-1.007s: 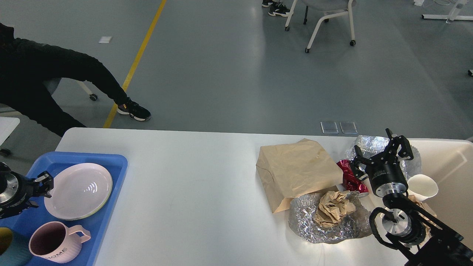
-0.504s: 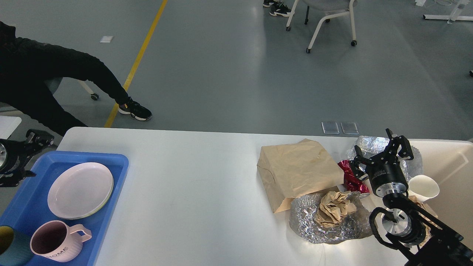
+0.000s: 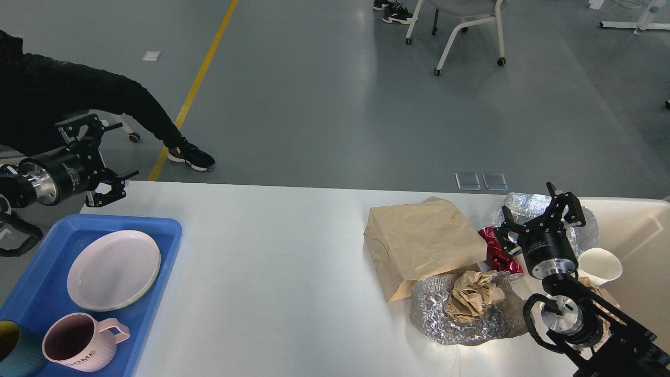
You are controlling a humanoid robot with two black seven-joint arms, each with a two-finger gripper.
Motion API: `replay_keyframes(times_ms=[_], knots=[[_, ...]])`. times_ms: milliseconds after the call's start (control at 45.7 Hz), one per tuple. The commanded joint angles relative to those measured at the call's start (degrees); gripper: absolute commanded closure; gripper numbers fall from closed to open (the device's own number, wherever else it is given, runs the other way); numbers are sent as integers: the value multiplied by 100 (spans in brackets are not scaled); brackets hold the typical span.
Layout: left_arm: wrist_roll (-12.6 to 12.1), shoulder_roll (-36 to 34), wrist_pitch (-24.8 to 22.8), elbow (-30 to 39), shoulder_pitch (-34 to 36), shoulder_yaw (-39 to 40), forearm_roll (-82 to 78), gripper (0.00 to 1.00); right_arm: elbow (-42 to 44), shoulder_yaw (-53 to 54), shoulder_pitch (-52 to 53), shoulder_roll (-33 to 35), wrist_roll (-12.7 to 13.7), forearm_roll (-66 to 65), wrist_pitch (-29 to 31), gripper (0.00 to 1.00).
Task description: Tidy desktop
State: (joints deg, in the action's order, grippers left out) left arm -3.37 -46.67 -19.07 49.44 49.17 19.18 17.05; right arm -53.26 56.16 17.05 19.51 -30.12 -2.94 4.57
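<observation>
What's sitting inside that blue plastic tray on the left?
The blue plastic tray holds a pale pink round plate, a pink lettered mug and a teal cup cut off by the picture's edge. Anything under the plate is hidden.

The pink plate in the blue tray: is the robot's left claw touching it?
Apart. In the head view, the left gripper hangs open, raised beyond the tray's far edge, with blue tray floor between it and the pink plate.

One camera looks down from the robot's head, facing forward toward 12 o'clock. The white desktop (image 3: 272, 262) is near; grey floor (image 3: 324, 94) lies farther off.
</observation>
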Motion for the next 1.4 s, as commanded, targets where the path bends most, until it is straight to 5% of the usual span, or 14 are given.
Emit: replay_keyframes(times_ms=[0, 241, 416, 701, 1138, 1379], knots=[[3, 781, -1, -566, -689, 1674, 0, 4, 0, 0, 0, 0, 6, -5, 0, 0], [248, 1968, 26, -822, -1251, 3161, -61, 4, 0, 0, 0, 0, -3, -5, 0, 0], [1540, 2794, 8, -664, -2139, 4189, -1105, 4, 0, 0, 0, 0, 6, 4, 0, 0], [1523, 3235, 44, 953, -3625, 5482, -2416, 4, 0, 0, 0, 0, -3, 4, 0, 0], [1550, 3164, -194, 1041, -4021, 5535, -2417, 4, 0, 0, 0, 0, -3, -5, 0, 0], [1593, 3199, -853, 1006, -4047, 5702, -2337, 4, 0, 0, 0, 0, -3, -5, 0, 0]])
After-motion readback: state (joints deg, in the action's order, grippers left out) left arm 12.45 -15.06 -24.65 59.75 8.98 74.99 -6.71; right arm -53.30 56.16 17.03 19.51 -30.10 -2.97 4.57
